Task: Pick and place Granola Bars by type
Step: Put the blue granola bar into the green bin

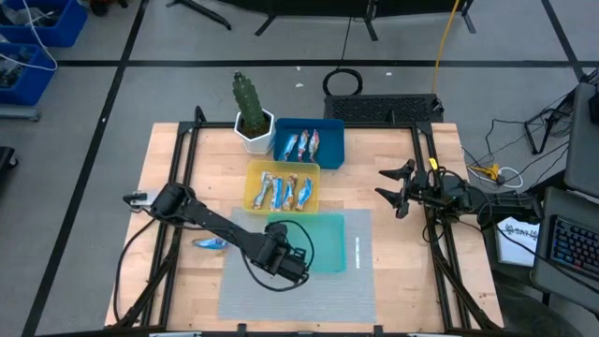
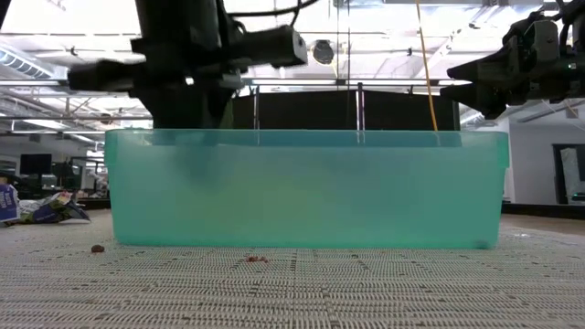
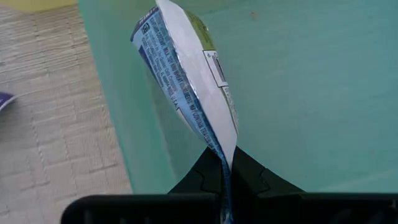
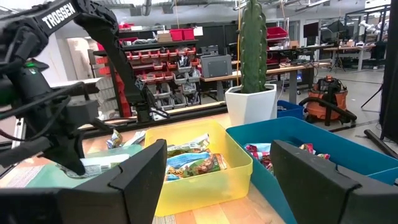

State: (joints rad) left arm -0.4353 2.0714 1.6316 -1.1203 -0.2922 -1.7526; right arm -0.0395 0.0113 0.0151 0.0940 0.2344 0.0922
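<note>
Already the sorting looks well advanced, judging from how the bars lie; the blue tray (image 1: 331,150) near the potted cactus (image 1: 251,110) holds a few Granola Bars (image 1: 302,143) with reddish wrappers, and the yellow tray (image 1: 255,178) just in front of it holds several more bars (image 1: 284,192) in blue and tan. The teal tray (image 1: 332,245), nearest the front of the desk (image 1: 393,150), shows no bar lying on its floor in the high view, so its type has not yet been delivered.

That seems about to change; the left pincer (image 3: 225,180) is clamped together on the crimped end of a white and blue bar (image 3: 186,81), which stands up from the fingers and hangs at the teal tray's wall, partly over its inside; the left wrist view shows the teal floor beyond the wrapper. The bar is not yet released.

One loose bar (image 1: 210,243) lies on the desk beside the left arm, well apart from any tray; it is left to be picked and sorted. Whether others are hidden under the arm cannot be told.

The right pincer (image 1: 401,187) waits at the right side of the desk with its fingers spread apart and nothing between them.

My reading: most of the work is done, with the held bar and one loose bar remaining.
</note>
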